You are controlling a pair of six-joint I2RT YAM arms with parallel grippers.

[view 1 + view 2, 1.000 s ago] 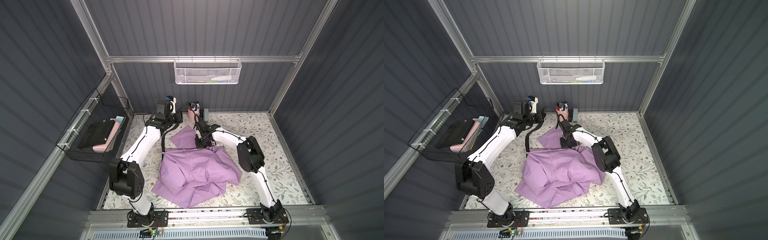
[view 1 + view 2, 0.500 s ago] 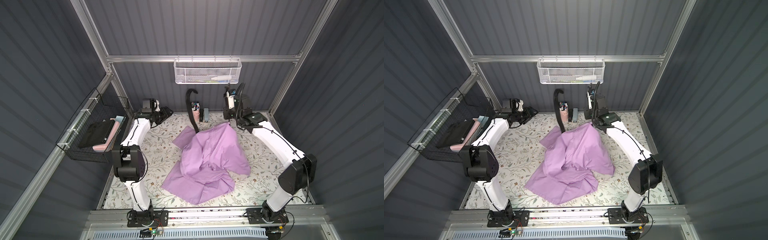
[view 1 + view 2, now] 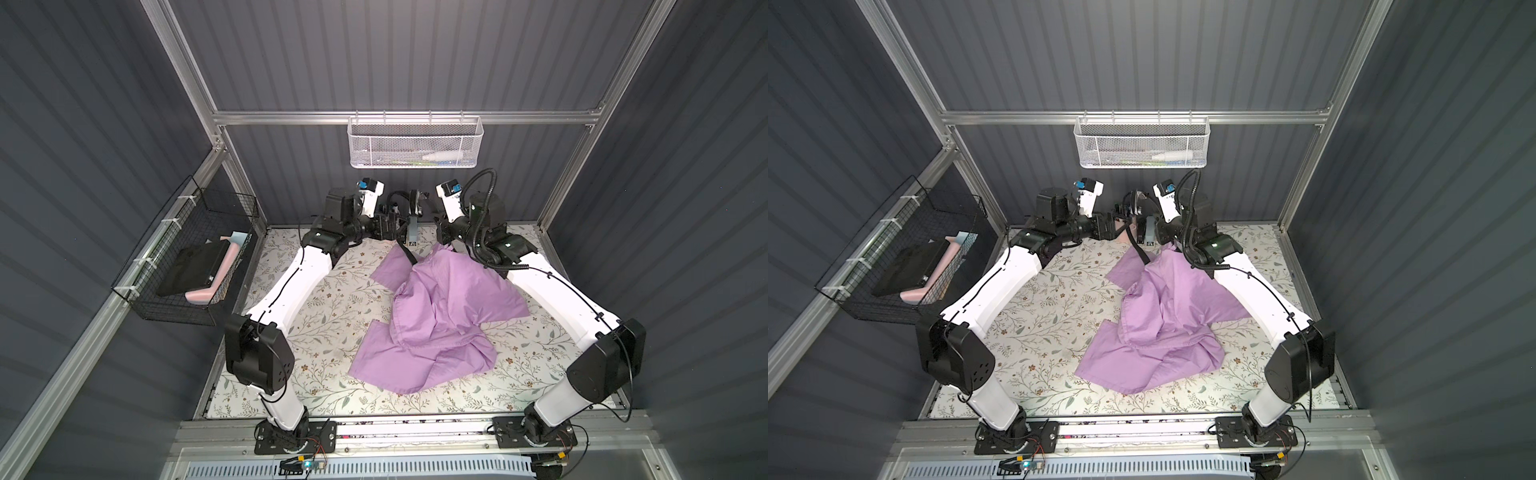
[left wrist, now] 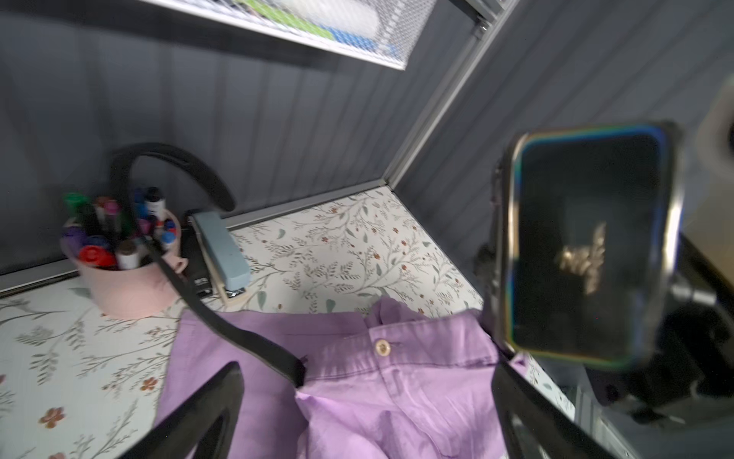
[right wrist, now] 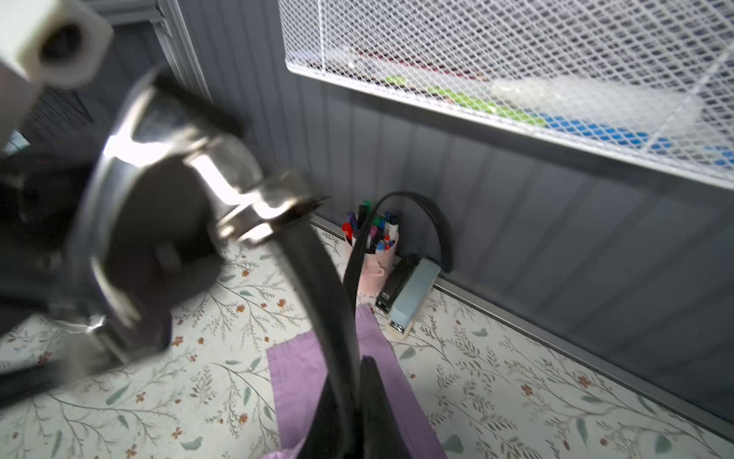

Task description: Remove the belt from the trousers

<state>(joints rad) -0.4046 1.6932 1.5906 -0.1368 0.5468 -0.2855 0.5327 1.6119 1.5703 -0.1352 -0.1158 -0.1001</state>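
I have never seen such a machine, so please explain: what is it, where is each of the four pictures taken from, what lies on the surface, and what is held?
It is a robot with a left arm and a right arm, white with black joints, mounted at the edge of a flower-patterned table. Two pictures look down on the whole scene from above; the other two come from a camera on each arm's wrist. On the table lie lilac cloth trousers, a pink cup of marker pens and a grey-blue stapler. The right end effector, the grasping part, is shut on a long black belt near its dark buckle. The left end effector is open and holds nothing.
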